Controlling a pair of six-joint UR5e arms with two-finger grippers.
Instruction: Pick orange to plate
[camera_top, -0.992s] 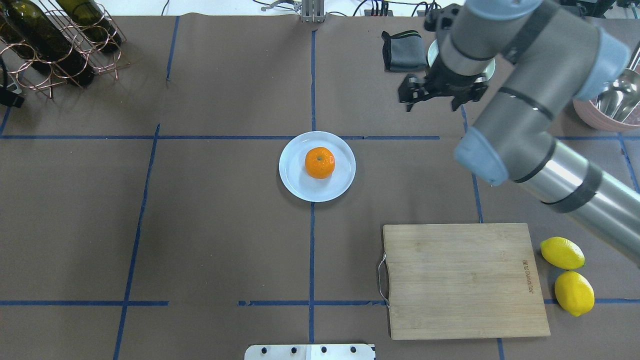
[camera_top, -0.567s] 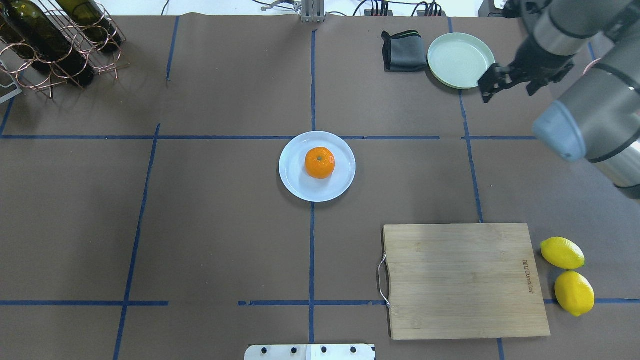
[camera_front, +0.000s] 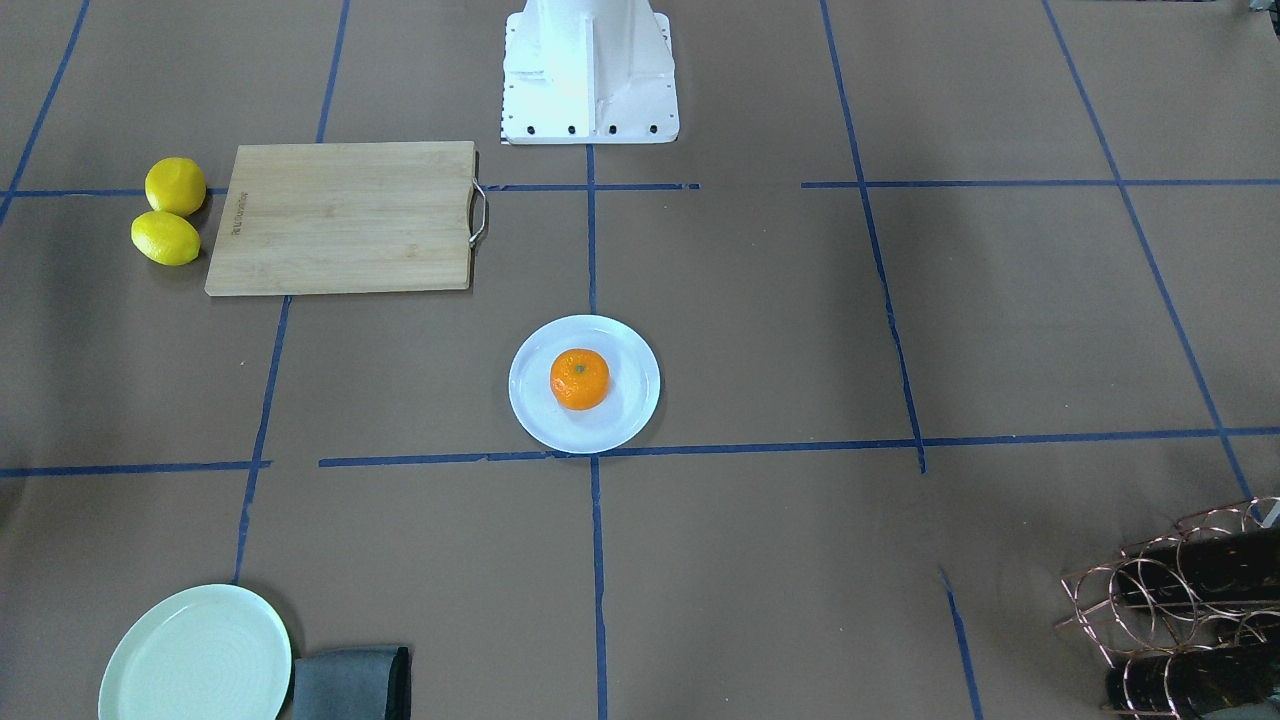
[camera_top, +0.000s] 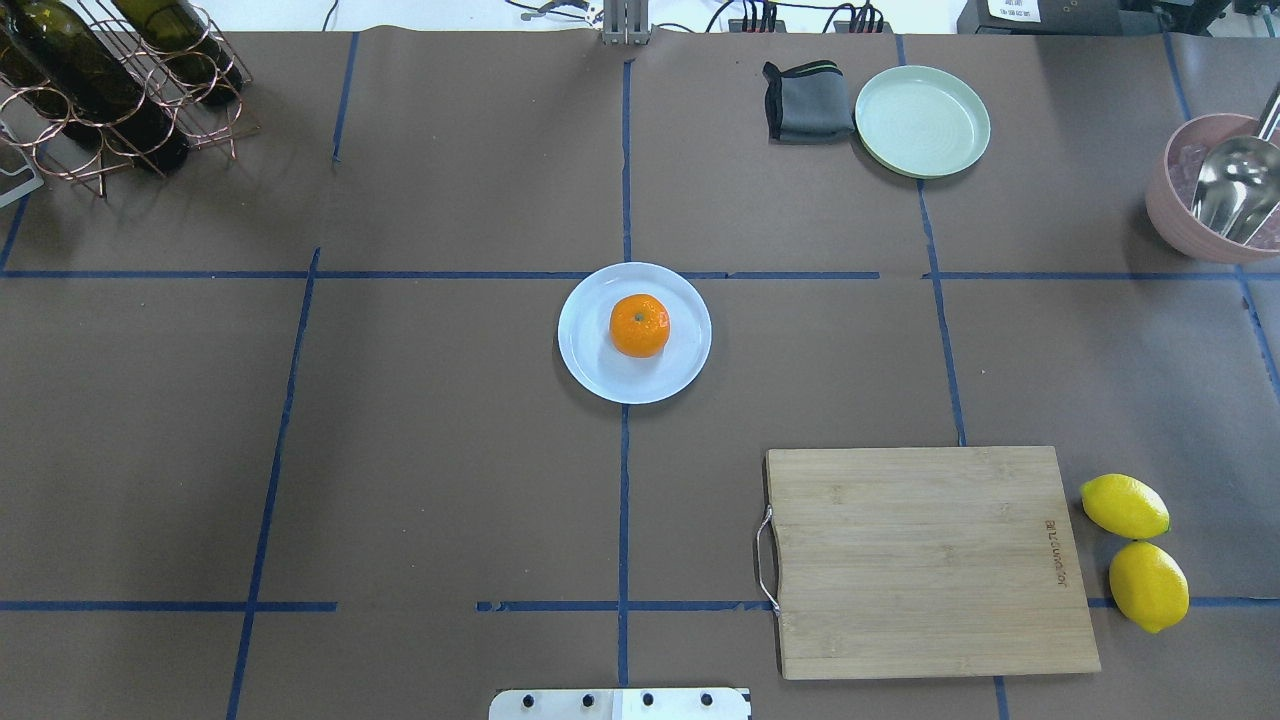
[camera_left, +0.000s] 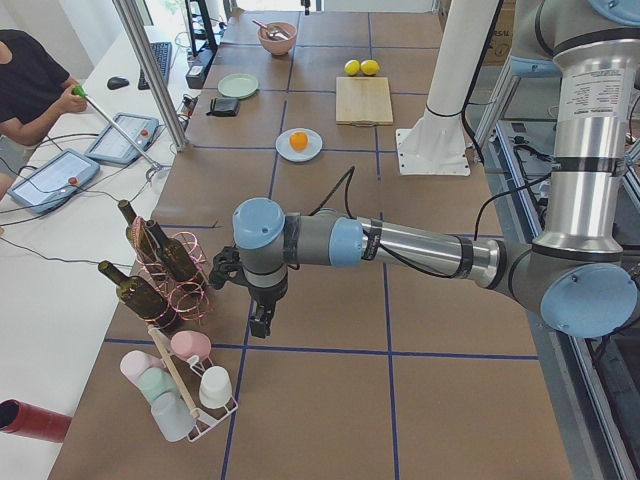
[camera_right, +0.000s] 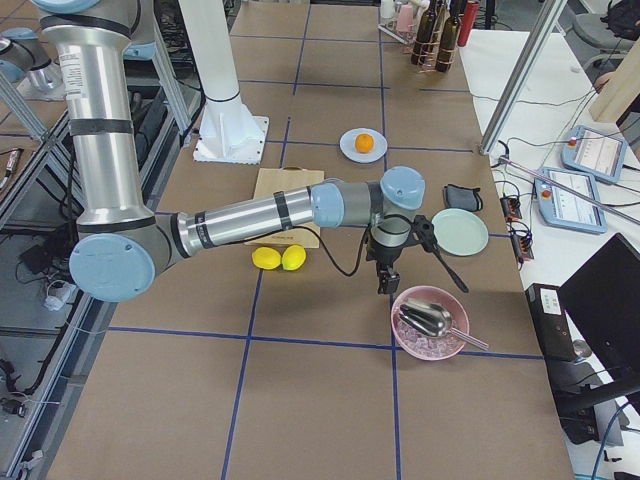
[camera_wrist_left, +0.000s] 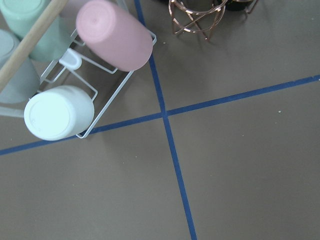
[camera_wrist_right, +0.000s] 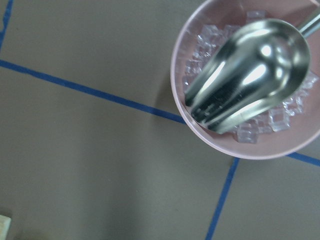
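Neither arm shows in the overhead or front views. The left arm appears only in the left side view, stretched high over the worktop well away from the plate. Its wrist is by the bottle rack and the cup rack. The left jaws are small and dark there, and it cannot be told whether they stand open or closed. The left wrist camera shows nothing of them, only cups, blue tape and parts of the two racks.

The right arm shows only in the right side view, its wrist beside the pink bowl, also well away from the plate. The right jaws cannot be judged either. Their wrist camera sees just the bowl with ice and a metal scoop.

The overhead view cuts the bowl off at its edge and the bottle rack at its corner. The front view cuts off the green plate.

The orange sits on the plate, about at its middle, with nothing touching it. Its stem dimple faces up, so its flattened axis stands upright. From above it is round, with no long axis to make out.
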